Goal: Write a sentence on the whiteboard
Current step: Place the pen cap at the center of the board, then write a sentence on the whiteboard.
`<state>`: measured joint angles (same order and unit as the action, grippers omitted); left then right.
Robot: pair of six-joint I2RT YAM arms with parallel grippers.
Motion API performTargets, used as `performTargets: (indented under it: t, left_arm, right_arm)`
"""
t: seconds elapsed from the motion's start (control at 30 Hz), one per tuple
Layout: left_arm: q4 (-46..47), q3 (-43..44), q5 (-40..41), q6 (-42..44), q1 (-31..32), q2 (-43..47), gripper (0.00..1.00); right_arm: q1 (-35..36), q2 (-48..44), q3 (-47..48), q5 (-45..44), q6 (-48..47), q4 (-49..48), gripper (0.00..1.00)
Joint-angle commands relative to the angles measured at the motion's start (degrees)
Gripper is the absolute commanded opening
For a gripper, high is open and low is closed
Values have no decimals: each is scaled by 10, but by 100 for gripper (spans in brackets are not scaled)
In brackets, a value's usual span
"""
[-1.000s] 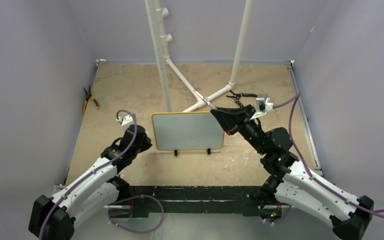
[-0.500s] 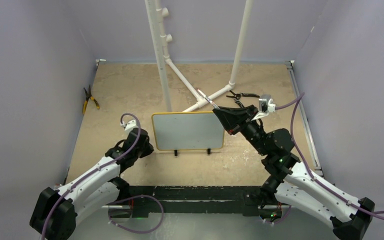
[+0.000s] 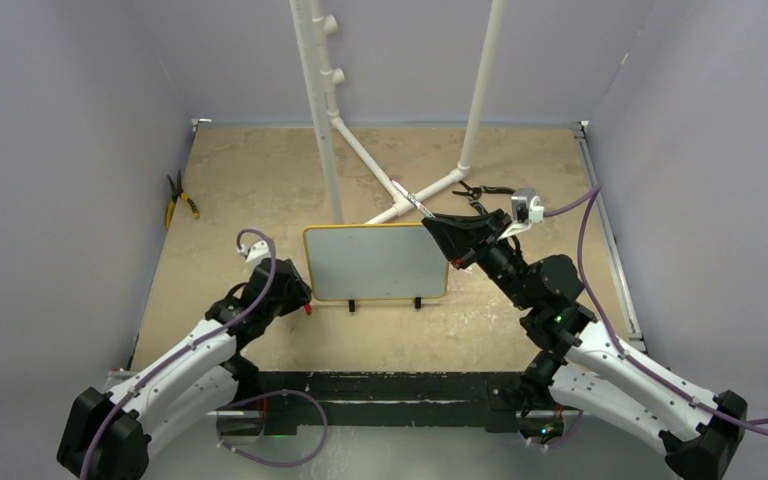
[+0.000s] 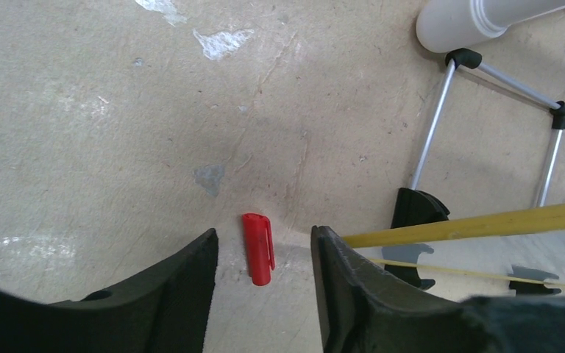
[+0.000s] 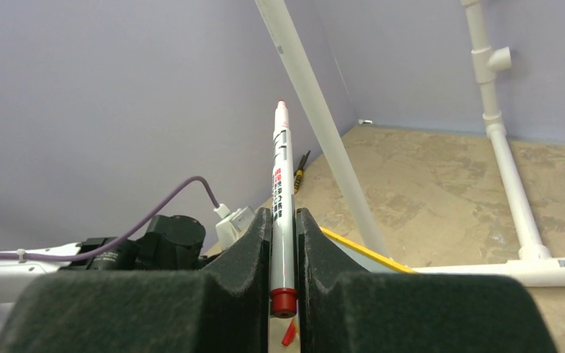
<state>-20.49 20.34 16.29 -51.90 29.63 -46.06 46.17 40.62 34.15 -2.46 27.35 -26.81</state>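
In the top view the whiteboard stands on its two black feet in the middle of the frame. Its long axis runs from left to right and its white face is turned toward the lower edge. The sentence is not yet on it, as I see no red writing. The right tool hangs at the board's upper right corner and pinches a marker, which points to the upper left, past the top edge. The left tool is low, just beside the board's left edge. In the left wrist view its jaws are spread, and a red cap lies free on the worktop between them, touched by neither. The whiteboard enters this view from the right by its yellow edge. In the right wrist view the right tool is pressed together on the marker, whose long axis runs straight up the frame, with the bare tip at the top. I judge that the step in hand is to bring this tip to the board. To do it well, the arm should turn the tip toward the face, begin at its upper left, and press only lightly, because a board on such small feet can tip back or slide. The free left tool could steady the left edge.
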Motion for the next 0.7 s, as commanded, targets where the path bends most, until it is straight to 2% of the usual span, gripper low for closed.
performTargets:
  t: [0.0,0.07,0.13,0.3,0.47,0.53,0.67]
  left_arm:
    - [-26,37,10,-3,-2,20,55]
    - [-47,59,14,5,-2,26,62]
    - [-74,85,14,14,-2,30,63]
    - [-152,171,40,52,-2,43,74]
    - [-162,252,71,149,-9,16,80]
    - [-152,275,51,194,-31,-13,81]
    - [-112,306,-43,254,-107,-44,82]
  right_arm:
    - [-1,0,1,1,-5,-6,0]
    - [-1,-2,1,4,-5,0,0]
    - [-1,-3,5,4,-6,10,0]
    - [-1,-3,9,17,-18,32,0]
    - [0,27,23,24,-41,65,0]
    - [5,38,23,24,-53,73,0]
    - [45,52,25,-4,-72,79,0]
